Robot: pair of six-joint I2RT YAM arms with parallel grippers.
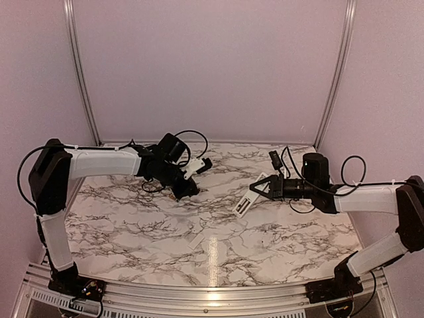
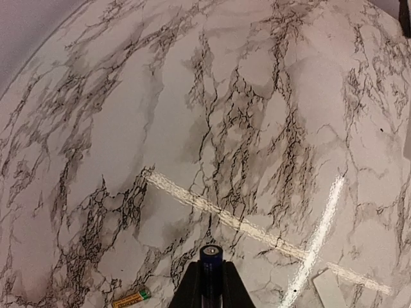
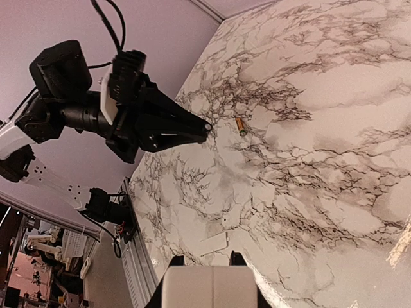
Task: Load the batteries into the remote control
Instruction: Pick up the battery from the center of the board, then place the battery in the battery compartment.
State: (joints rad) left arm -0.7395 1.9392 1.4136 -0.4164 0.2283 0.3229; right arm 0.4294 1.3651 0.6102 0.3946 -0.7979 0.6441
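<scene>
left gripper [image 1: 188,191] is hovering over the marble table [image 1: 132,225] just left of its middle, fingers pinching a battery [image 2: 210,253] lengthwise, its dark blue end poking out past the tips. right gripper [image 1: 256,194] is clamping the remote control [image 1: 244,204] by one end and holding it off the table, tilted down toward the middle, well apart from the left arm. a second battery [image 2: 131,297] (gold with a green end) is lying loose on the marble near the left gripper. the white cover plate [image 1: 197,240] is lying flat nearer the front edge. risks, as i am judging them: the remote is gripped at one end only, so pushing a cell into it could lever it round or slip it out of the fingers. polarity could go wrong too, since no terminal mark is readable. the loose battery could roll if nudged. the left wrist view alone is showing the held battery's end face, though the remote is out of its frame. the right wrist view is showing the left gripper side-on beside the loose battery, while the remote is only a blank white block there. only the overhead shows dark markings on the remote, and whether they are buttons or recess i cannot tell.
</scene>
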